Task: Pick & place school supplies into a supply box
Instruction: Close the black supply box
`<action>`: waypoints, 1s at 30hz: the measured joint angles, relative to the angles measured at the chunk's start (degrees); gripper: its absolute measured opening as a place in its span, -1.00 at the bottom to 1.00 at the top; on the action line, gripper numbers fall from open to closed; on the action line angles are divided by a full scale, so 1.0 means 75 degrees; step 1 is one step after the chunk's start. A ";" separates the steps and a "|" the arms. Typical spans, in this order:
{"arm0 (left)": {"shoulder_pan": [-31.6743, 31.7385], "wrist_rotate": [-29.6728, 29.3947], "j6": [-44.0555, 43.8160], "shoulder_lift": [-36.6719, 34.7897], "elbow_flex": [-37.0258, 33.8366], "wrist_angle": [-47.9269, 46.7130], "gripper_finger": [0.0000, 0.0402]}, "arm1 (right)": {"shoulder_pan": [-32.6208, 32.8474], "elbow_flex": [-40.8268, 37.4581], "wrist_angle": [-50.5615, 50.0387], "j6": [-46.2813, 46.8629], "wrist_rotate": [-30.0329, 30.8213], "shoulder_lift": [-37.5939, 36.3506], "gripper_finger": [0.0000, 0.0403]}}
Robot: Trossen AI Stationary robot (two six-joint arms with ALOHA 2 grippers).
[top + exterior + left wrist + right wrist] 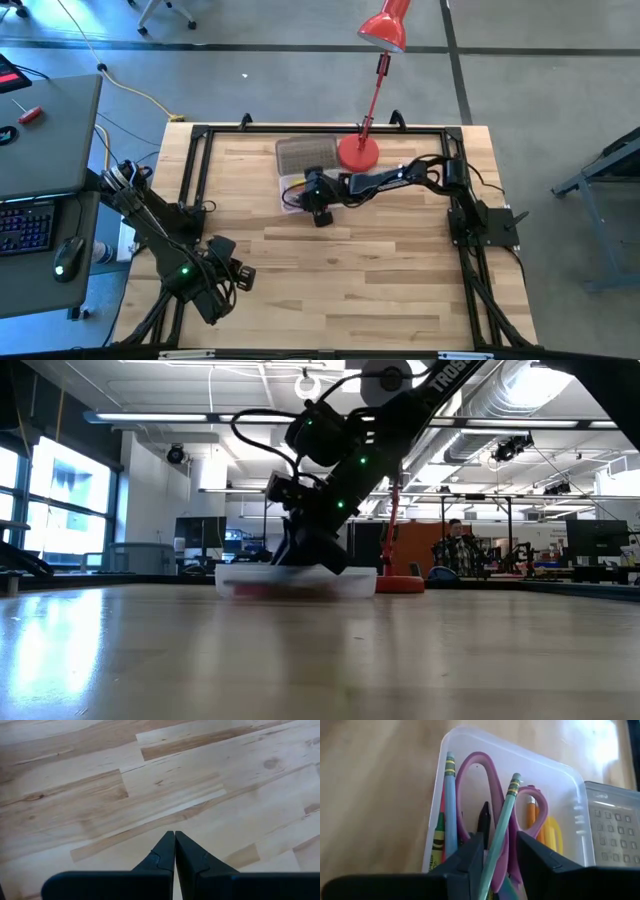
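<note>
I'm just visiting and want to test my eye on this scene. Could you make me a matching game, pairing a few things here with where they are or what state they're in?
Things:
1. left claw
2. right claw
3. scissors
4. red lamp

Places or states:
A. lying in the supply box, purple handles showing
B. shut, over bare table
C. base standing beside the box
D. over the box, a light green pencil between its fingers

Pairs: 1-B, 2-D, 3-A, 4-C

The counter [340, 270] is pale, smooth planked wood; the supply box [560, 785] is clear glossy plastic; the fingers [470, 855] look matt dark plastic.
</note>
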 joint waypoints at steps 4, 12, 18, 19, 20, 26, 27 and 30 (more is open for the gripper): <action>0.0000 0.0002 0.0000 0.0000 0.0000 -0.0001 -0.78 | 0.0247 0.0001 -0.0022 0.0053 -0.0033 -0.0001 -0.49; 0.0010 -0.0361 -0.0009 0.0000 0.0000 -0.0326 -0.78 | 0.0904 0.0018 -0.0399 0.0626 -0.0087 -0.0007 -0.49; 0.0663 -0.0499 -0.0393 0.0000 0.0003 -0.1156 -0.78 | 0.1686 0.0013 -0.0431 0.0660 0.0229 -0.0009 -0.49; 0.0826 -0.0502 -0.0396 0.0000 0.0003 -0.1375 -0.78 | 0.1814 0.0012 -0.0433 0.0662 0.0318 -0.0008 -0.49; 0.0985 -0.0501 -0.0396 0.0000 0.0003 -0.1629 -0.78 | 0.1935 0.0011 -0.0434 0.0662 0.0394 -0.0006 -0.49; 0.2487 -0.0182 0.0664 0.0000 0.0003 -0.2419 -0.82 | 0.2538 -0.0011 -0.0234 0.0635 0.1596 0.0012 -0.49; 0.2810 0.0004 0.0916 0.0000 0.0003 -0.2452 -0.85 | 0.2611 -0.0013 -0.0205 0.0609 0.1868 0.0021 -0.49; 0.3740 0.0403 0.2308 0.0000 0.0003 -0.2405 -0.95 | 0.2791 -0.0024 -0.0228 0.0383 0.2598 0.0027 -0.49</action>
